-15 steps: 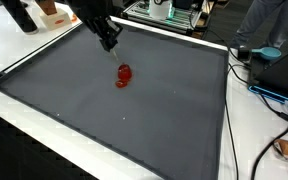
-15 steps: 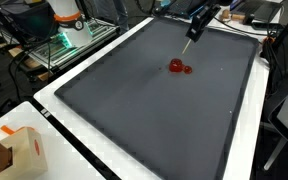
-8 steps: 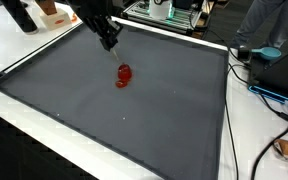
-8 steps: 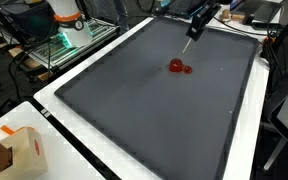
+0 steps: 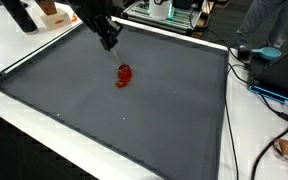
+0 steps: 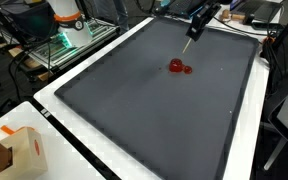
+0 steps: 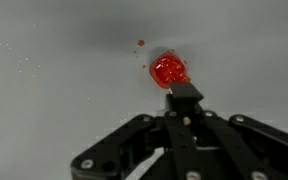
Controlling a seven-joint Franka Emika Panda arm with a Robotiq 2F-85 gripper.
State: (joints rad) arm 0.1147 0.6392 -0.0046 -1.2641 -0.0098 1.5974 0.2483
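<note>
A small red translucent object (image 5: pixel 123 75) lies on the dark grey mat (image 5: pixel 144 125), seen in both exterior views (image 6: pixel 179 67). My gripper (image 5: pixel 110 45) hangs above the mat's far part, a short way from the red object and not touching it (image 6: pixel 188 38). In the wrist view the red object (image 7: pixel 168 70) sits just beyond the gripper (image 7: pixel 184 93), whose two fingers are pressed together with a thin stick between them. A tiny red speck (image 7: pixel 140 43) lies on the mat beside it.
The mat (image 6: pixel 154 115) covers most of a white table. A cardboard box (image 6: pixel 19 150) stands at one table corner. Cables and a blue item (image 5: pixel 264 52) lie along one side. A wire rack with equipment (image 6: pixel 74 35) stands behind the table.
</note>
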